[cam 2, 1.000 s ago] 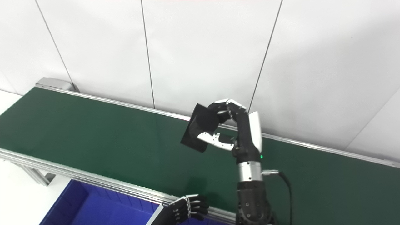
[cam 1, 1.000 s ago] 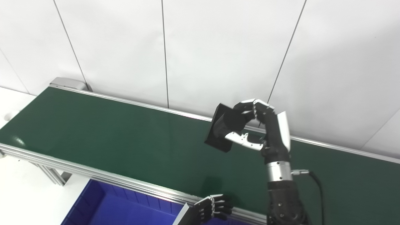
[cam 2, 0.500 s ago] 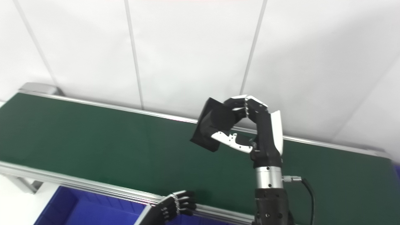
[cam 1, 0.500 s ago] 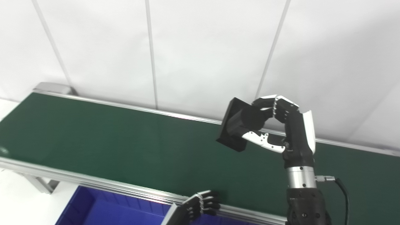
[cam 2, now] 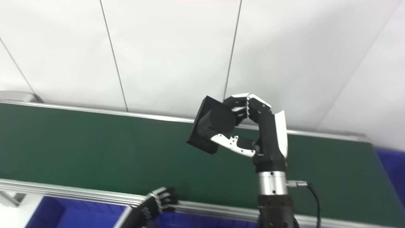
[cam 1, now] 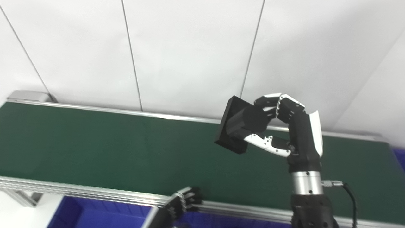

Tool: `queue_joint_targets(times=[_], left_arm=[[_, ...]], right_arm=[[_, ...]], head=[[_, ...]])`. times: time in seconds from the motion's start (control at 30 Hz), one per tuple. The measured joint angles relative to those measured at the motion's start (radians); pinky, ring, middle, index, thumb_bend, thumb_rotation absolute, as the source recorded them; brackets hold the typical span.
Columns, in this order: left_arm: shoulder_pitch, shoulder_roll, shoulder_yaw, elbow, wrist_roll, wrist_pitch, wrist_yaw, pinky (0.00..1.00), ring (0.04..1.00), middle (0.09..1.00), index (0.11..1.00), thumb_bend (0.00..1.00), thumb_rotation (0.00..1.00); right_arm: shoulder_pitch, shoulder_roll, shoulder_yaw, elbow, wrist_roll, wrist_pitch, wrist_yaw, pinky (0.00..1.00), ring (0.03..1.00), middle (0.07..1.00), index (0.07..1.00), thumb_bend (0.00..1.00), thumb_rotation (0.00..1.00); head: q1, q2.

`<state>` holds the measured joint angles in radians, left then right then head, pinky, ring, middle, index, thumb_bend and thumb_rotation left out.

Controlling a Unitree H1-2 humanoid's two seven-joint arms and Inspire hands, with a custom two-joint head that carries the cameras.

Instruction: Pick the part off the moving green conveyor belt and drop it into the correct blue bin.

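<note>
While the part (cam 1: 238, 129) is held clear above the green belt (cam 1: 95, 148), the scene is best read against that belt, from its left end to its right. At the belt's left end, a metal end cap (cam 1: 28, 95) is seen against the white wall (cam 1: 190, 47). Below the belt's near rail, a blue bin (cam 1: 79, 215) is partly visible. Just at that near rail, the left hand (cam 1: 185, 201) is seen with its fingers curled loosely and nothing in them; whether it is fully closed cannot be told. Further right, over the belt's far half, the right hand (cam 1: 286, 126) is raised upright, and the part is pinched between its upper fingers and its thumb. At the belt's right end, a strip of a second blue bin (cam 2: 392, 167) is just visible.

The part is a black piece with a flat square plate and a round stub. The plate faces left and slightly down, away from the palm; the stub, by which it is gripped, runs back toward the hand. Its long axis is judged to lie roughly level along the belt's length, tilted a little downward at the plate end.

A slip is judged the main risk: the stub is round and smooth-looking, the plate hangs out beyond the fingers, and a quick swing could twist it loose onto the belt. A wrong bin could also be chosen, since neither bin is fully in view.
</note>
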<state>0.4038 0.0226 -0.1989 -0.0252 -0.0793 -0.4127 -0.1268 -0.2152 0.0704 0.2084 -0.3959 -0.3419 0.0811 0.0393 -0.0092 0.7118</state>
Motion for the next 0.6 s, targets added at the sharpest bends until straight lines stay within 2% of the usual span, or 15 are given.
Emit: queue_joint_targets(times=[0.27,0.6], left_arm=[[0.003,0.013,0.015,-0.04,-0.011,0.016,-0.007,0.71,0.746,0.777,0.802,0.82,0.68],[0.005,0.035,0.027,-0.107,-0.045,0.079,-0.013,0.71,0.738,0.769,0.795,0.83,0.65]], right_arm=[[0.053,-0.015,-0.024,-0.081,0.003,0.047,0.01,0.4,0.444,0.493,0.493,0.52,0.0],[0.152,-0.02,-0.063,-0.184,0.01,0.074,0.011,0.39,0.446,0.493,0.492,0.52,0.0]], head=[[-0.058,0.069],[-0.107,0.112]])
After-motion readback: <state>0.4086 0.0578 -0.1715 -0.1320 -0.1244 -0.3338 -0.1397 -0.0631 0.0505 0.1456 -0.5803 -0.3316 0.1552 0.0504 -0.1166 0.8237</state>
